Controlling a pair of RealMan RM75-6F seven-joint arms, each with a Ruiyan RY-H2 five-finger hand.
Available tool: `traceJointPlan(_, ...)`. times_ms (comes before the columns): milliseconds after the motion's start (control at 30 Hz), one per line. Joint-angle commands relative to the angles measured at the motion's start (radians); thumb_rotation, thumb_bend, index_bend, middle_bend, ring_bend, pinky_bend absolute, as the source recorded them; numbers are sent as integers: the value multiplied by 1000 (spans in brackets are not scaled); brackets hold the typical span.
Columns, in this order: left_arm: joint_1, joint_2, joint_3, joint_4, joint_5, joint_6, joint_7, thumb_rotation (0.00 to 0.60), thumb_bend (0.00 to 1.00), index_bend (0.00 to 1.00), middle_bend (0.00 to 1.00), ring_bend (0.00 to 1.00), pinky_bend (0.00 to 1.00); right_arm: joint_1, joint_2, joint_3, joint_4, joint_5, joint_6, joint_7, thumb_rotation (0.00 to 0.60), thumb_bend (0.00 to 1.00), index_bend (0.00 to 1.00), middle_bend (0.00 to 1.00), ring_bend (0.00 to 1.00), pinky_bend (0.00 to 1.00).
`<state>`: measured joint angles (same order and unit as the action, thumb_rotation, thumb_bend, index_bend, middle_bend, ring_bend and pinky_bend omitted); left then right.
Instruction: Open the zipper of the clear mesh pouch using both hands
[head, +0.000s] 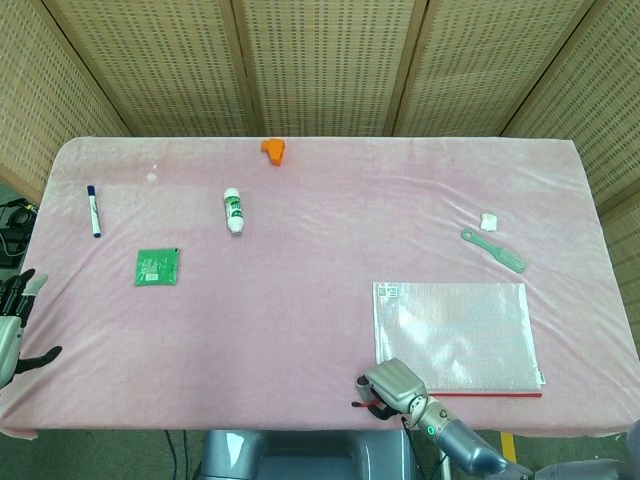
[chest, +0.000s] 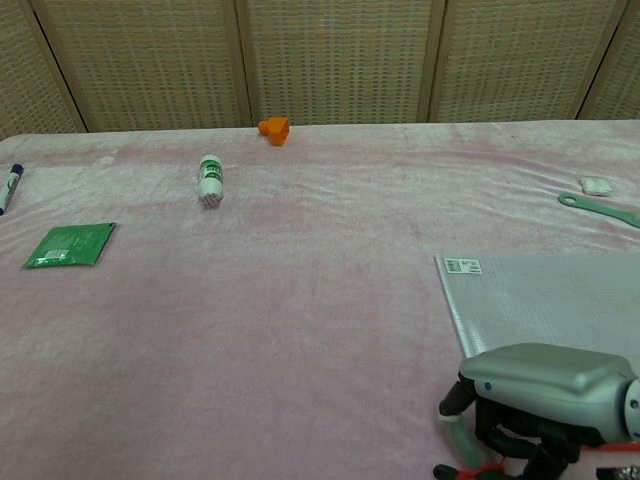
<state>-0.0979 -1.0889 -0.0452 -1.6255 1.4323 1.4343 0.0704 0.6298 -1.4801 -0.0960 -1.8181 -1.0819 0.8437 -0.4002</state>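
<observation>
One clear mesh pouch (head: 455, 335) lies flat near the front right of the pink table (head: 320, 200), where the right hand (head: 392, 386) pinches the red zipper pull (chest: 470, 468) at its near-left corner. The left hand (head: 14, 325) hangs off the left edge, fingers apart. One marker (head: 93, 210), one green packet (head: 158, 266), one glue stick (head: 233, 211), one comb (head: 494, 250).

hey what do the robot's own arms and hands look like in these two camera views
The right robot hand has a smooth silver-grey shell over the back, black fingers beneath, one pale translucent tip. Its silver-grey wrist carries a small green light. The left robot hand shows dark fingers with a pale tip on a light grey body. Some cables visible.
</observation>
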Motion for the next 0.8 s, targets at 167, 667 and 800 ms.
traceJointPlan(167,0,-1,0,0,-1,0,2,600,0,0,0,0,0,-9,5,15,-9,-28,1,61,600,869,720,966,936,1000)
traceJointPlan(667,0,3,0,-1,-2,-1,-8,600,0,0,0,0,0,8,110,121,-98,-152,-2,272,600,1000,814,976,941,1000)
traceJointPlan(800,0,5,-1,-1,-3,-2,-14,600,0,0,0,0,0,31,151,168,-131,-142,-25,330,600,1000,826,977,943,1000)
